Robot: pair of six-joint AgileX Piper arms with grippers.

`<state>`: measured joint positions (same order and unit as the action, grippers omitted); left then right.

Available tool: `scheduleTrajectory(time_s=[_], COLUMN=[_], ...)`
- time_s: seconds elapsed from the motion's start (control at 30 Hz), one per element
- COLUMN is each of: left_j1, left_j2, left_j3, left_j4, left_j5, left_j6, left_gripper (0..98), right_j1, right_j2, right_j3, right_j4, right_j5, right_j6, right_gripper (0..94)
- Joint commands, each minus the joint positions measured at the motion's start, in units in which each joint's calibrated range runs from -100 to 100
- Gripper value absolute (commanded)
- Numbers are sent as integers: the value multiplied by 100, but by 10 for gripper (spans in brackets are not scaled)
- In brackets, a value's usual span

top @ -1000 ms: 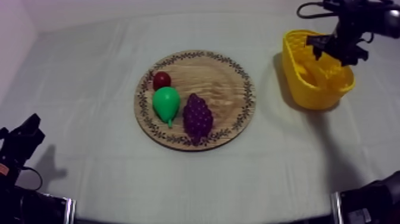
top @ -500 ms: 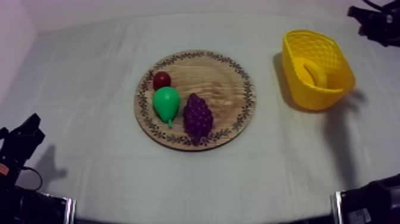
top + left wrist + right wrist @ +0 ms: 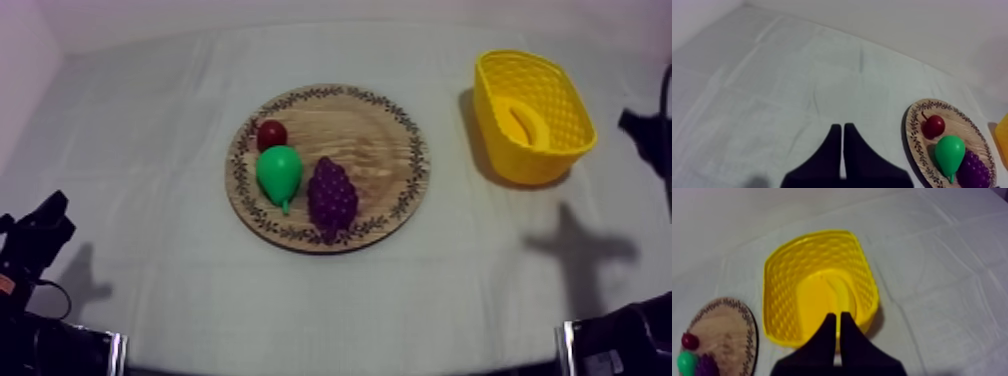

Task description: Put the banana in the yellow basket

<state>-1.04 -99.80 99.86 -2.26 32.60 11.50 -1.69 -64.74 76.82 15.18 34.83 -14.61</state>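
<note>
Yellow basket (image 3: 490, 120) has the banana (image 3: 527, 122) inside, off the wooden board (image 3: 380, 140)! Right fingers (image 3: 833, 328) have let go and lifted clear, pressed together, empty. Left fingers (image 3: 838, 140) closed on nothing. Job looks done.

Left arm (image 3: 38, 235): low at left edge of top view, close above bench, at rest pose. Left jaws: pressed together, narrow black wedge, nothing between them, tips pointing forward over bench. Right arm (image 3: 648, 130): enters at right edge of top view, raised above bench. Right jaws: pressed together, narrow black wedge, empty, tips angled downward.
</note>
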Motion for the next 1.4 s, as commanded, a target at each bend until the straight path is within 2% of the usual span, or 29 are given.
scheduleTrajectory(time_s=[0.0,0.23,0.63,0.87,0.97,1.23,1.37], left_j1=[-1,-1,-1,-1,-1,-1,-1], left_j2=[-3,-3,-3,-3,-3,-3,-3], left_j3=[3,3,3,3,3,3,3], left_j4=[-1,-1,-1,-1,-1,-1,-1], left_j5=[-2,-2,-2,-2,-2,-2,-2], left_j6=[0,0,0,0,0,0,0], left_gripper=[1,1,1,1,1,1,1], right_j1=[10,49,105,115,115,116,116], right_j2=[-1094,-2199,-3066,-3091,-3093,-3093,-3093], right_j3=[819,1526,2204,2218,2257,2283,2284], right_j4=[-453,-1044,-1536,-1622,-1632,-1633,-1633], right_j5=[-8,272,556,643,458,323,317], right_j6=[611,1258,1849,1771,1745,2343,2467], right_gripper=[4,3,3,3,3,3,3])
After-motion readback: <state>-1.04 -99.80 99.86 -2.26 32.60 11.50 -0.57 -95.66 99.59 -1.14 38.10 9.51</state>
